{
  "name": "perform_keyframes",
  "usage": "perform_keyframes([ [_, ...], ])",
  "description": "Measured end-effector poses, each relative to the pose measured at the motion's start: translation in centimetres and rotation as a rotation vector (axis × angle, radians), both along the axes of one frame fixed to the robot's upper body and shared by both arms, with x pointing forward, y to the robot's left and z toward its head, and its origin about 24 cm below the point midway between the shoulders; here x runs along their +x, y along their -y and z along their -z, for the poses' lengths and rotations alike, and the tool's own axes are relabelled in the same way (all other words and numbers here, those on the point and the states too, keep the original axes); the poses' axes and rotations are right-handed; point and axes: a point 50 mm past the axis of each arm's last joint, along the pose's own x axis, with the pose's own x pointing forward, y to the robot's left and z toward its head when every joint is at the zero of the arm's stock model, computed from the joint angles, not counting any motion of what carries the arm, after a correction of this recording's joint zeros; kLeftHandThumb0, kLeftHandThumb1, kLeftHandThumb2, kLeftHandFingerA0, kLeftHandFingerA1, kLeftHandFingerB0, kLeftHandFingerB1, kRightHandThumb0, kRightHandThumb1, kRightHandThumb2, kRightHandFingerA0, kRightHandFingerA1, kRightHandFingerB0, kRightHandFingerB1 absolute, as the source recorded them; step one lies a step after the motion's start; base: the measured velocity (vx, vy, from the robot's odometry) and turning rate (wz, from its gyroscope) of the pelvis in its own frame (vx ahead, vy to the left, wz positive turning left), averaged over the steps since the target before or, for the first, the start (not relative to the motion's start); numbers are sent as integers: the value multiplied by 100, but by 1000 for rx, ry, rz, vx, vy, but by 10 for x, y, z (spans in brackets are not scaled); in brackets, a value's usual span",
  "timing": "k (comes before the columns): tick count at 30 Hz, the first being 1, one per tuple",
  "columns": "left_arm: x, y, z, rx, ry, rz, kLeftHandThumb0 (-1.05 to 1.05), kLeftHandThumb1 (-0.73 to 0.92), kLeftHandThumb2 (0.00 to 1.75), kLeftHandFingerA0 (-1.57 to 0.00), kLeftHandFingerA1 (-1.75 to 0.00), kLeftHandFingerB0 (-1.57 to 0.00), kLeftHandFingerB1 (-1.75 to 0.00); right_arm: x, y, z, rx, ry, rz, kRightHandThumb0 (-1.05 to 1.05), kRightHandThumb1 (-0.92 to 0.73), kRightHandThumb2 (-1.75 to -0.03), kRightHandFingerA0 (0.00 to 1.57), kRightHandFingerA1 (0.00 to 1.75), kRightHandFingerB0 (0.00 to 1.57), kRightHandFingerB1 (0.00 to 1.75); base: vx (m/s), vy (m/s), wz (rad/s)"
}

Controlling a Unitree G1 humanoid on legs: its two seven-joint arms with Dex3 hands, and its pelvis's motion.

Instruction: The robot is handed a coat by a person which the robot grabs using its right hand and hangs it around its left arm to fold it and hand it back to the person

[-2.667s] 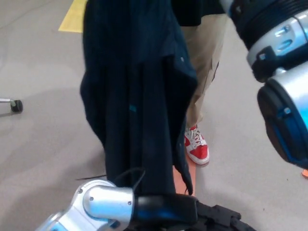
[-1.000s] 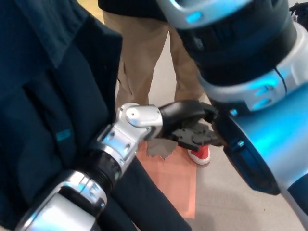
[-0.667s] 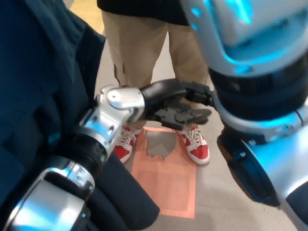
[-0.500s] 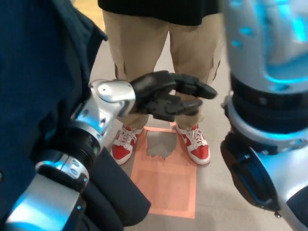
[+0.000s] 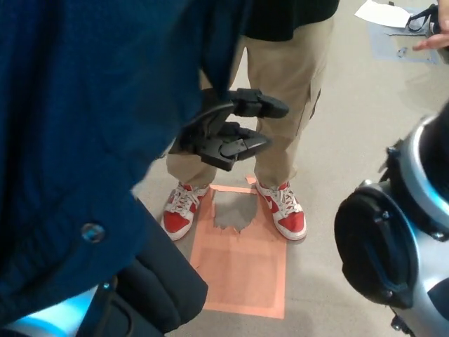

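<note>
The dark blue coat fills the left half of the head view and lies draped over my left arm, hiding the forearm and wrist. A round button shows on its lower part. My left hand sticks out from under the coat's edge at centre, open, fingers spread and holding nothing. Only a rounded black and silver joint of my right arm shows at lower right; its hand is out of the picture.
A person in khaki trousers and red and white shoes stands right in front, feet at the far edge of an orange floor mat. A person's hand and white paper show at top right.
The coat has come down over my left forearm, which was bare before. My right arm has dropped from the upper right to the lower right. My left hand stays open.
</note>
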Motion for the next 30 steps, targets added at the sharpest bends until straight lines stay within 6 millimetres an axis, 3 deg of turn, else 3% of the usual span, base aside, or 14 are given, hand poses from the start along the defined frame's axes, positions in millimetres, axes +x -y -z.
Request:
perform_keyframes([
  [1, 0, -1, 0, -2, 0, -3, -37, 44, 104, 0, -49, 0, -48, 0, 6, 3, 12, -10, -2, -36, -88, -64, 84, 175, 62, 173, 0, 0, 0],
  [2, 0, -1, 0, -4, 0, -6, -81, 66, 93, -8, -40, -9, -38, 0, 12, 7, 25, -20, -3, -32, -89, -64, 83, 175, 61, 175, 0, 0, 0],
  [3, 1, -1, 0, -5, -1, -7, -81, 66, 93, -8, -40, -9, -38, 0, 14, 9, 29, -24, -2, -32, -89, -64, 83, 175, 61, 175, 0, 0, 0],
  [4, 1, -2, 0, -7, -2, -12, -38, 45, 104, -1, -49, 0, -48, 3, 27, 18, 52, -54, 5, -32, -91, -65, 82, 175, 61, 175, 0, 0, 0],
  [6, 1, -4, 0, -11, -4, -21, -37, 45, 104, 0, -48, 0, -47, 6, 45, 35, 88, -102, 20, -33, -91, -65, 81, 175, 62, 175, 0, 0, 0],
  [7, 1, -5, 0, -11, -4, -23, -75, 80, 65, -20, -32, -20, -29, 7, 49, 39, 95, -114, 24, -33, -92, -65, 81, 175, 62, 175, 0, 0, 0],
  [12, 3, -10, 1, -21, -14, -50, -77, 80, 65, -21, -32, -21, -29, 14, 93, 93, 171, -288, 91, -31, -92, -65, 83, 175, 62, 174, 0, 0, 0],
  [13, 3, -12, 1, -24, -16, -57, -37, 46, 104, -1, -49, 0, -46, 14, 103, 108, 186, -338, 111, -29, -92, -65, 81, 175, 61, 175, 0, 0, 0],
  [18, 5, -15, 0, -28, -15, -77, -37, 45, 104, -1, -49, 0, -47, 9, 134, 166, 212, -552, 183, -28, -92, -66, 81, 175, 65, 175, 0, 0, 0],
  [21, 5, -16, -2, -30, -12, -82, -37, 47, 105, 0, -48, 0, -47, 7, 145, 189, 199, -659, 205, -28, -92, -66, 83, 175, 65, 175, 0, 0, 0],
  [22, 6, -17, -3, -32, -12, -87, -37, 47, 105, 0, -48, 0, -47, 7, 152, 207, 189, -744, 213, -28, -92, -67, 84, 175, 66, 175, 0, 0, 0],
  [29, 8, -24, -6, -35, -11, -112, -37, 47, 105, 0, -48, 0, -46, 5, 179, 279, 190, -1097, 174, -28, -89, -65, 84, 175, 64, 175, 0, 0, 0],
  [30, 9, -25, -7, -36, -10, -116, -77, 84, 66, -19, -31, -18, -29, 6, 183, 292, 199, -1157, 155, -40, -68, -95, 117, 146, 97, 135, 0, 0, 0],
])
